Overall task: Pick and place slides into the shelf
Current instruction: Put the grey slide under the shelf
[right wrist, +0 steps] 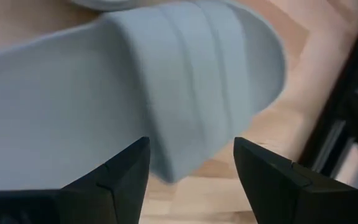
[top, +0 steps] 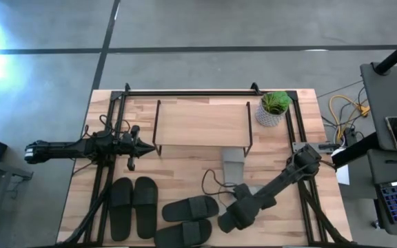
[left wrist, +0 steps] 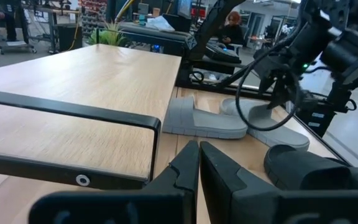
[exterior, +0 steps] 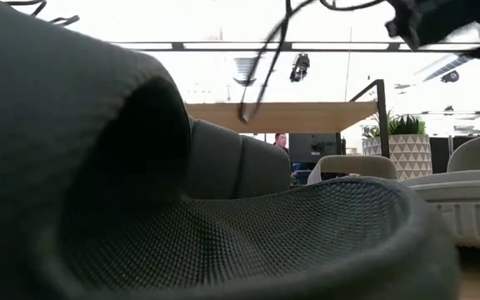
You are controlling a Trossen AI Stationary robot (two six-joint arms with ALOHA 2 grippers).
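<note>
Right under my right gripper (right wrist: pixel 191 168) lies a pale grey slide (right wrist: pixel 166 81), and my fingers are partly open over its strap, not pinching it. From above, this hand sits at about five o'clock on the table (top: pixel 178 165). The dark slides (top: pixel 133 207) lie near it, toward seven o'clock. Farther off, at nine o'clock, my left gripper (left wrist: pixel 197 162) waits, squeezed shut on nothing. The shelf (top: pixel 202 124) stands at twelve o'clock.
</note>
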